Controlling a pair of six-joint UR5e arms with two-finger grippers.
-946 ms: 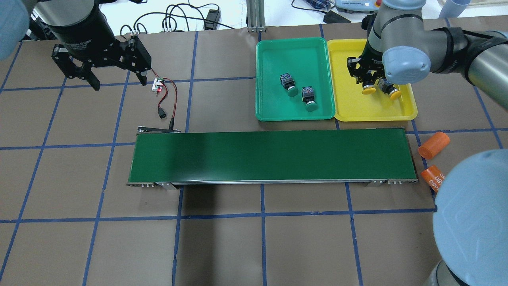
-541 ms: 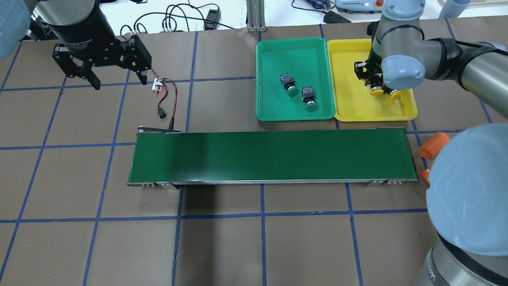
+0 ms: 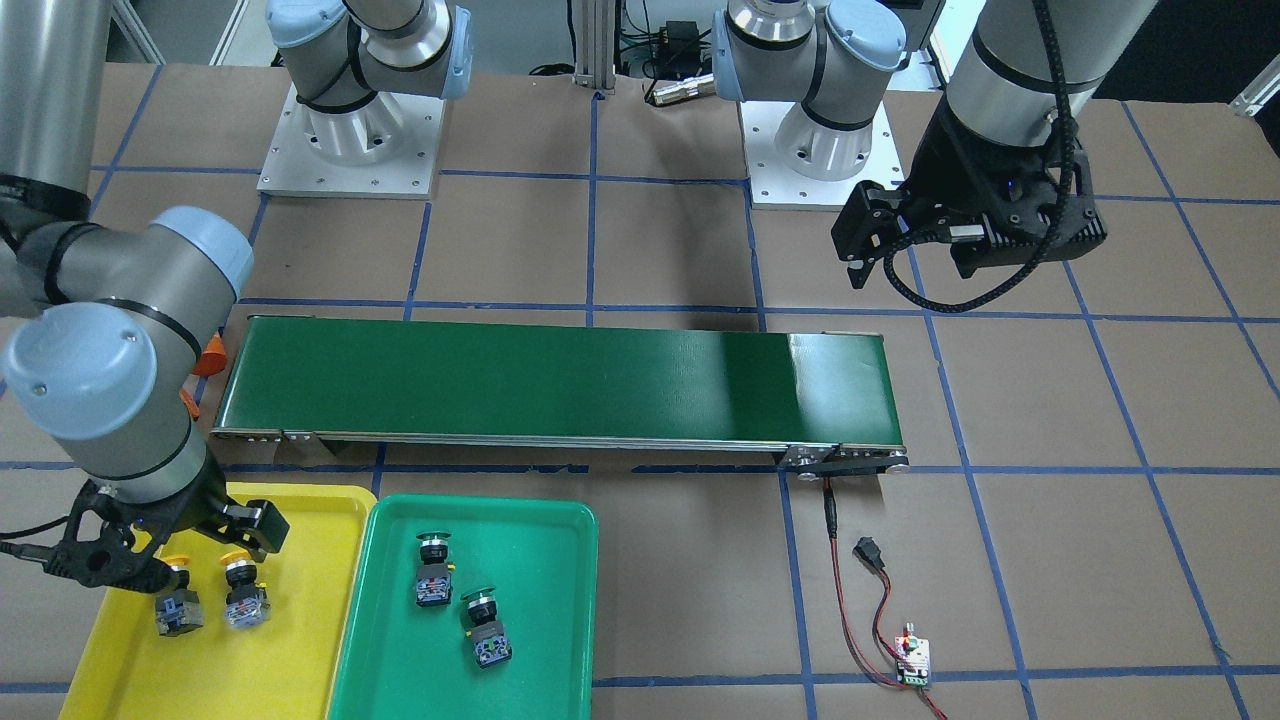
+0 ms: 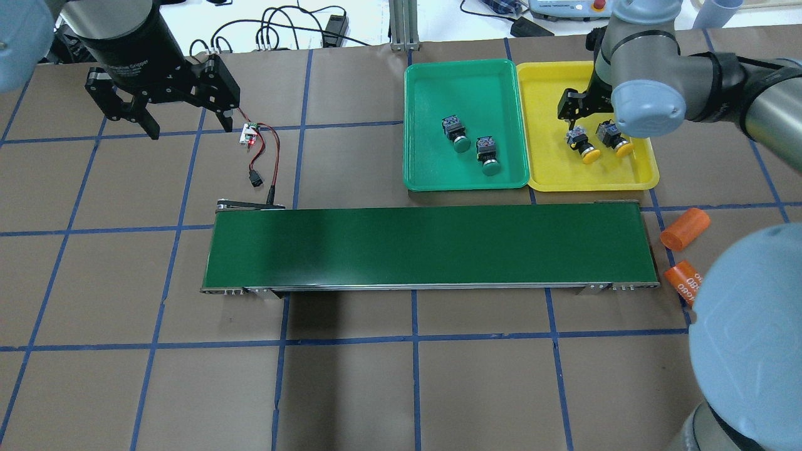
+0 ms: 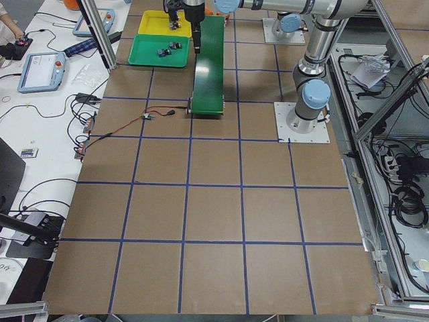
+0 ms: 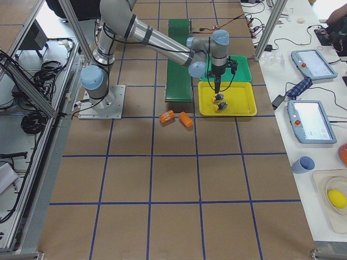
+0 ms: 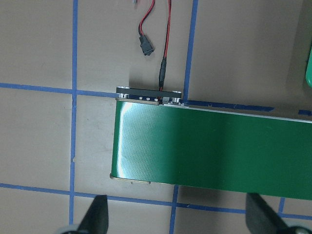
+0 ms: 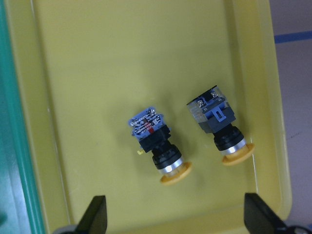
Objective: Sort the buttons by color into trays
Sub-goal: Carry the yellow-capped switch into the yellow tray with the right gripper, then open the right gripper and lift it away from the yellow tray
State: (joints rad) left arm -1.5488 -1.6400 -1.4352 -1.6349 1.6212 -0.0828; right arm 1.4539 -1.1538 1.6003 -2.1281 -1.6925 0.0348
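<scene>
1. The right hand (image 8: 174,209) hangs over the yellow tray (image 4: 551,170). Its fingers (image 8: 96,214) stand wide apart, and it holds nothing and touches nothing.
2. Under this hand the two yellow buttons (image 8: 157,146) lie on their sides on the floor of the yellow tray. They are near each other but do not touch. In the right wrist view both caps point to the lower edge of the picture, and both buttons are inside the span of the two fingers.
3. The two green buttons (image 4: 457,134) lie in the green tray (image 4: 432,94), also on their sides and a little apart from each other. The green tray stands just beside the yellow one, long side against long side.
4. The left hand (image 4: 189,131) is in the air over the table (image 4: 351,388), well apart from the trays. Its fingers are also wide apart, with nothing between them.
5. In the left wrist view I see below this hand the end of the green belt (image 4: 426,244) and a red and black wire (image 4: 266,156) that runs to it.
6. Two orange cylinders (image 4: 685,227) lie on the table near the other end of the belt.
</scene>
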